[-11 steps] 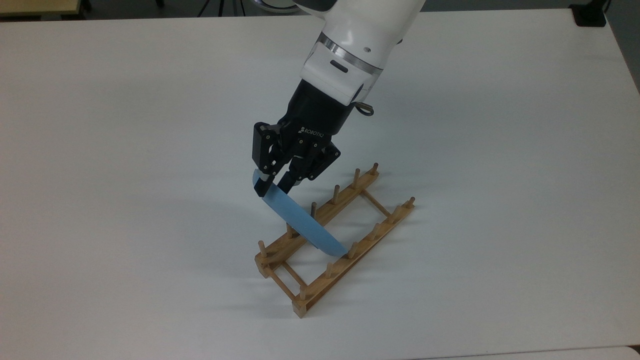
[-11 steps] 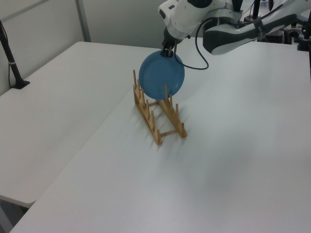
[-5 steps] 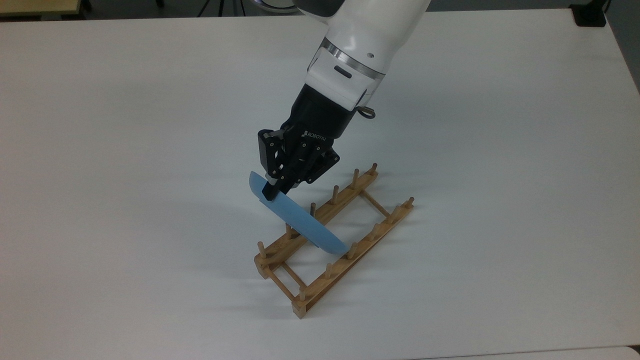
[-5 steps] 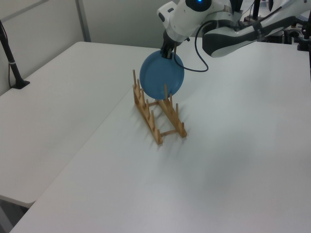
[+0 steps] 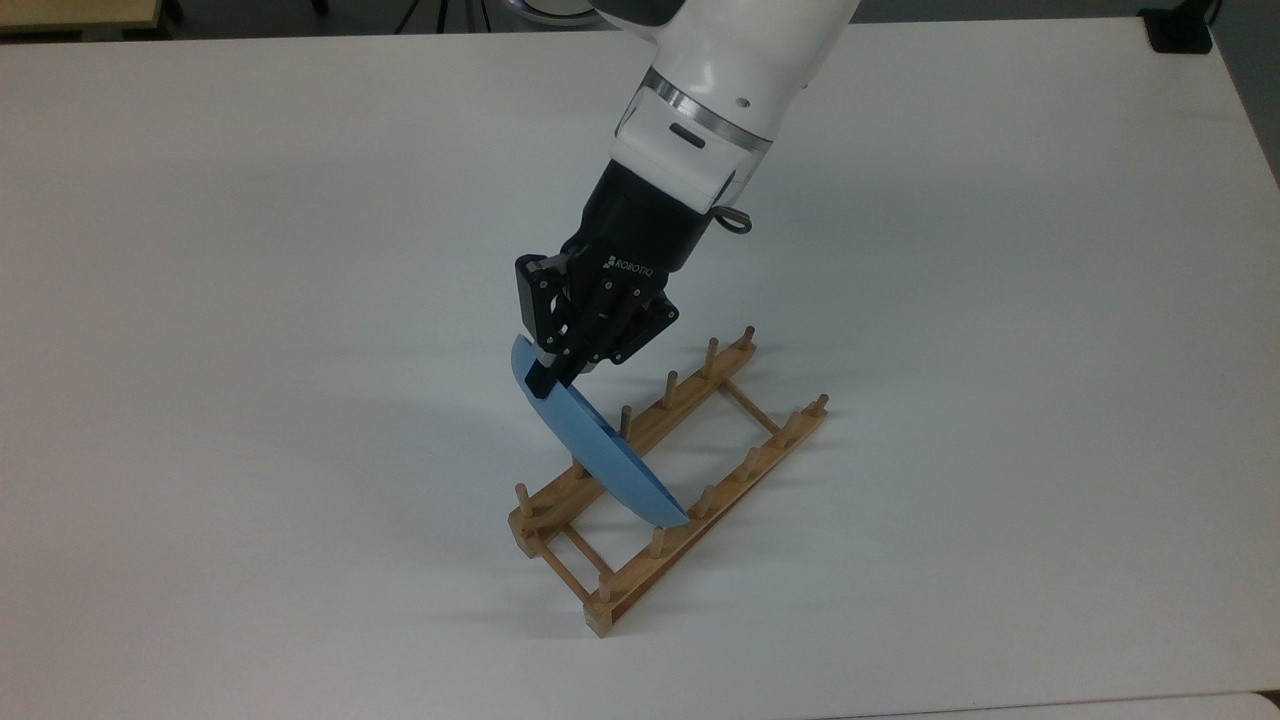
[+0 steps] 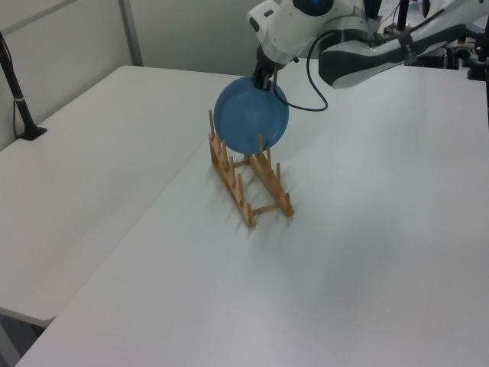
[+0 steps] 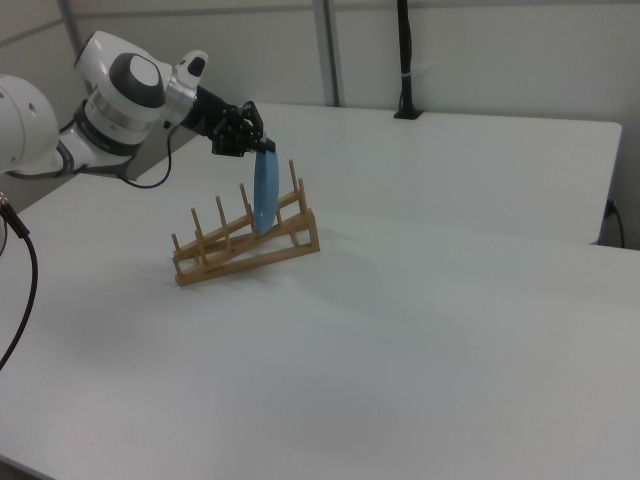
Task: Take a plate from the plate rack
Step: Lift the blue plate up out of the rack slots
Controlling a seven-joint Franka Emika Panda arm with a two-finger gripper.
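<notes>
Blue plate (image 5: 600,455) | upright between plate rack (image 5: 660,500) pegs | fingers (image 5: 545,372) clamp its top rim | white table (image 5: 250,250)

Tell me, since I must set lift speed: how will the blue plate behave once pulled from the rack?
The plate looks thin and plastic, so probably light and stiff. The gripper pinches only its top rim, so it may swing or slip. Its lower edge sits between plate rack pegs and could snag.

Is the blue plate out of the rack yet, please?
Not yet: the plate, pinched at its top rim by the gripper, has its lower edge between the plate rack pegs.
</notes>
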